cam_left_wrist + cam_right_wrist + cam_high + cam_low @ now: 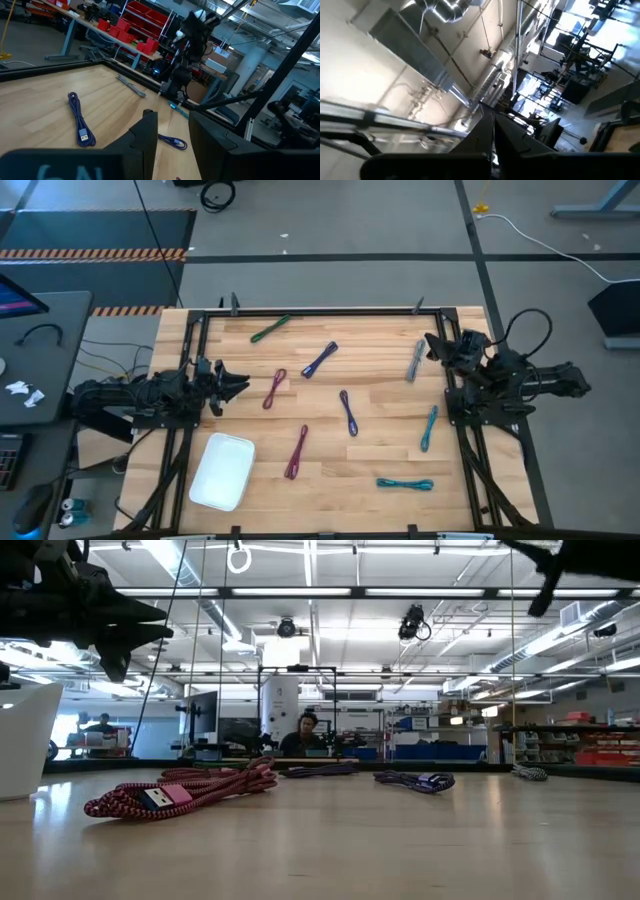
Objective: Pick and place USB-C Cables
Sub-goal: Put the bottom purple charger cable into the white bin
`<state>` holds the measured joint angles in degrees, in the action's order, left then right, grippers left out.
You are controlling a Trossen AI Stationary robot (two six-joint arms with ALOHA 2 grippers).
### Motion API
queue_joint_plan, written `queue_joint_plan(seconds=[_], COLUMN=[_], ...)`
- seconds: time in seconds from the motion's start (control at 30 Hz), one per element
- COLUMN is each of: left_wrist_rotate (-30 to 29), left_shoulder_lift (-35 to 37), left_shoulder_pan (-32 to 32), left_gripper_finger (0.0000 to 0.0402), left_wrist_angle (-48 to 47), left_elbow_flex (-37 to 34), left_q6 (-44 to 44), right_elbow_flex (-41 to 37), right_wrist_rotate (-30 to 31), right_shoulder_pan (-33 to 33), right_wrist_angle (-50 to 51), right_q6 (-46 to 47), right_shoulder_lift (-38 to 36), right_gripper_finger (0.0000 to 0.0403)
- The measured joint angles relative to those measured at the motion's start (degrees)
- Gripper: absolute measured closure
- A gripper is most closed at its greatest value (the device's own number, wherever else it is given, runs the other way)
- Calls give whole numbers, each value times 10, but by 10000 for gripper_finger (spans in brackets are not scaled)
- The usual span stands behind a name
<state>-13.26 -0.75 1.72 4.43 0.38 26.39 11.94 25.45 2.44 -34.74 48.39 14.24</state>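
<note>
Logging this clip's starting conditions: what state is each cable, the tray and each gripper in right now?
white tray: empty, flat on the table.
green cable: on the table, untouched.
teal cable: on the table, outside the tray.
magenta cable: on the table beside the tray.
left gripper: open, empty.
right gripper: shut, empty.

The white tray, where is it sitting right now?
In the high view, the white tray lies near the table's front-left corner, just left of a magenta cable, in front of the left arm.
</note>
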Motion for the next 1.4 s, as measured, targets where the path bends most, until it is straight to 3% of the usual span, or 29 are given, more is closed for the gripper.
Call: queue_joint_plan(seconds=[0.13,0.27,0.53,0.67,0.8,1.0,1.23,1.4], left_wrist_rotate=[0,0,0,0,0,0,0,0], left_shoulder_lift=[0,0,0,0,0,0,0,0], left_shoulder_pan=[0,0,0,0,0,0,0,0], left_gripper_finger=[285,285,285,285,285,285,285,285], left_wrist_angle=[0,0,0,0,0,0,0,0], left_elbow_flex=[0,0,0,0,0,0,0,0], left_q6=[0,0,0,0,0,0,0,0], right_elbow_flex=[120,251,567,671,714,720,720,720], right_wrist_rotate=[-11,-36,-198,-309,-398,-474,-470,-445], right_shoulder_pan=[0,-7,-70,-97,-110,-124,-123,-105], right_wrist_angle=[1,63,570,705,762,811,892,897], right_q6=[-99,-127,-61,-42,-30,0,15,21], right_shoulder_lift=[150,306,549,665,764,878,983,1026], right_gripper_finger=[383,383,383,382,366,295,213,196])
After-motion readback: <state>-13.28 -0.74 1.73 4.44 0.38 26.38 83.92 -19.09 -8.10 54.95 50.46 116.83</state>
